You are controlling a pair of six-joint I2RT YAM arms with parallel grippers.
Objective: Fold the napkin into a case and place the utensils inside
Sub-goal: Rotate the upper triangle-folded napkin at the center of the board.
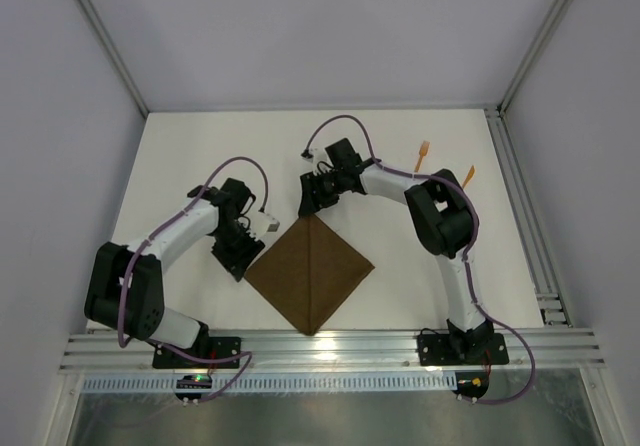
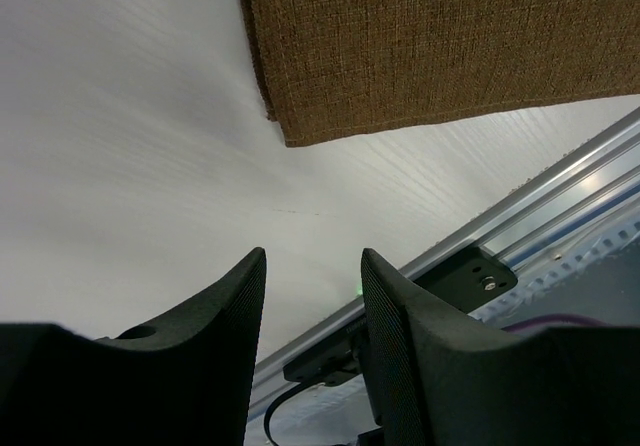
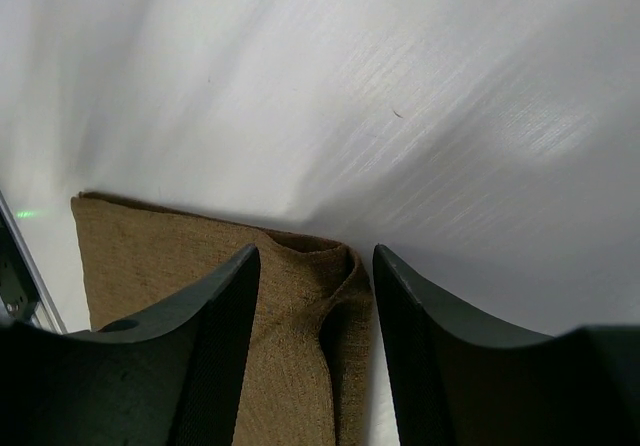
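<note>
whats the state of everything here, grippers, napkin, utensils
napkin: spread as a diamond on the table, crease down its middle, not yet folded narrow
fork: lying on the table, outside the napkin
pointed utensil: lying right of the fork, not touching it
left gripper: open, empty, near the napkin's left corner
right gripper: open, straddling the napkin's far corner

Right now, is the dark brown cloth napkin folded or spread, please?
Spread: the napkin lies as a wide diamond, one centre crease.
</note>
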